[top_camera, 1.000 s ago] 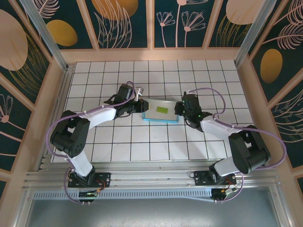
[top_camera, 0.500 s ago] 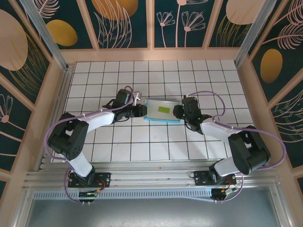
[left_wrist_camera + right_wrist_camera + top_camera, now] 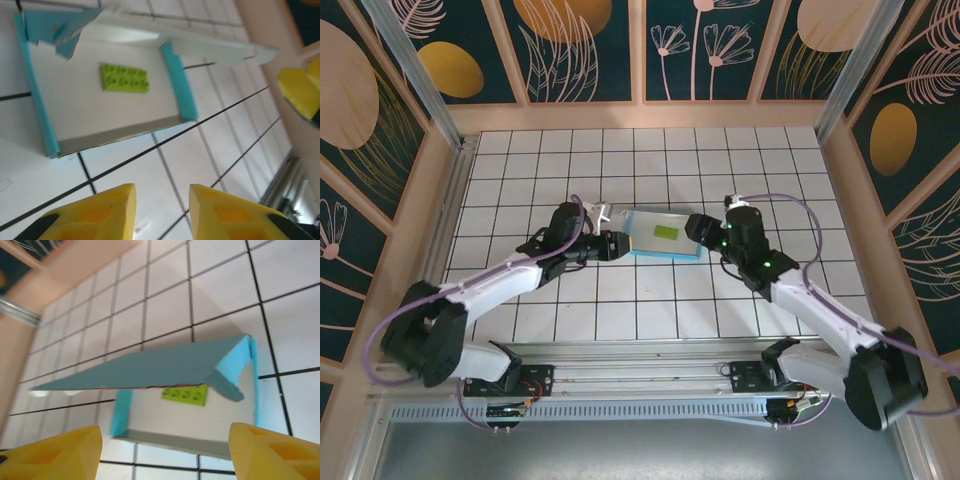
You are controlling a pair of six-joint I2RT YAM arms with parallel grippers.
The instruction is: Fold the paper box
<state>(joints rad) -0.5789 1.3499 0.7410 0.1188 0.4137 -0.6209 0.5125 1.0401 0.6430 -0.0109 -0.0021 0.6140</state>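
Left claw narrow, empty; right claw wide, empty. One paper box, one green brick.

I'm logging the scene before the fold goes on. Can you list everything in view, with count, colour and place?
box: one, turquoise and white, mid-table, one long flap raised
brick: one, lime green, lying on the box's white inside
table: one, white tiles with dark lines, under everything
walls: three sides, dark teal with leaf and flower drawings, pale wood frames, around the table
left gripper: one, yellow fingers, open, just off the box's left end
right gripper: one, yellow fingers, open wide, at the box's right end
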